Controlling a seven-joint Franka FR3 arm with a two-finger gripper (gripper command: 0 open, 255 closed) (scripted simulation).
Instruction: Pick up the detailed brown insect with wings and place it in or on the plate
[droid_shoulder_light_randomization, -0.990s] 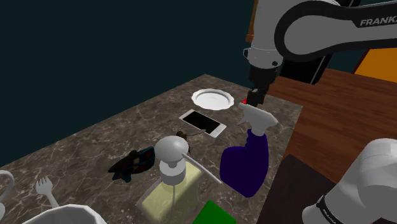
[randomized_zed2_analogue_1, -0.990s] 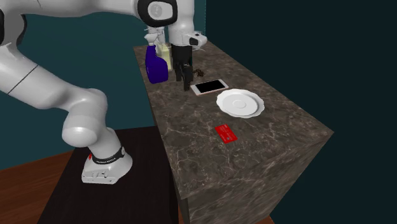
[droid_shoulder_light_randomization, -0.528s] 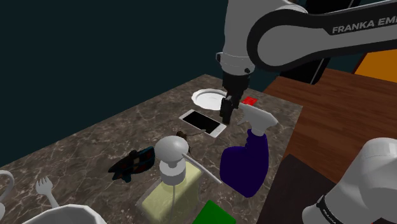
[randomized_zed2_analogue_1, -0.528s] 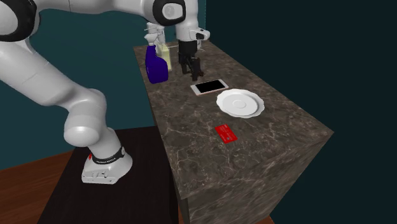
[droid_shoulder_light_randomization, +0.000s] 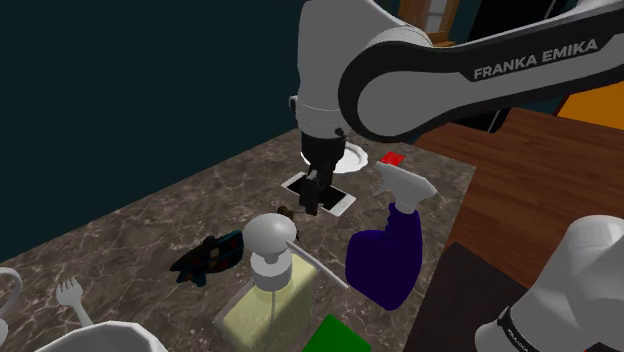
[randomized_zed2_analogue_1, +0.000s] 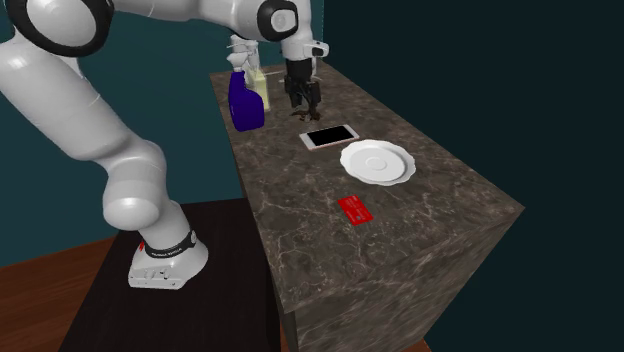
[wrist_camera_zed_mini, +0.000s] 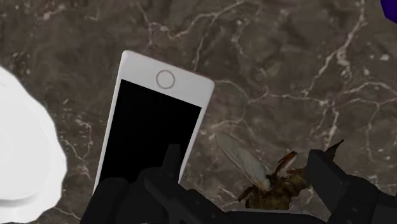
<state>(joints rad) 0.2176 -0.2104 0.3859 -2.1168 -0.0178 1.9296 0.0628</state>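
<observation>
Plate (droid_shoulder_light_randomization: 354, 158) partly behind the arm (droid_shoulder_light_randomization: 325, 80)

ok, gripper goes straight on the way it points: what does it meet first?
Probably the brown insect, lying between the open fingers of the gripper, then the marbled countertop. The phone lies just beside that line.

A dark brown bench (randomized_zed2_analogue_1: 420, 200) veined in pale marble lines carries a white phone (wrist_camera_zed_mini: 153, 127) with a black screen, a white plate (randomized_zed2_analogue_1: 377, 162), a red card (randomized_zed2_analogue_1: 355, 210) and a deep blue spray bottle (droid_shoulder_light_randomization: 385, 255). The insect (wrist_camera_zed_mini: 273, 188) is brown with pale, see-through wings; the hand (droid_shoulder_light_randomization: 314, 198) is all black.
</observation>
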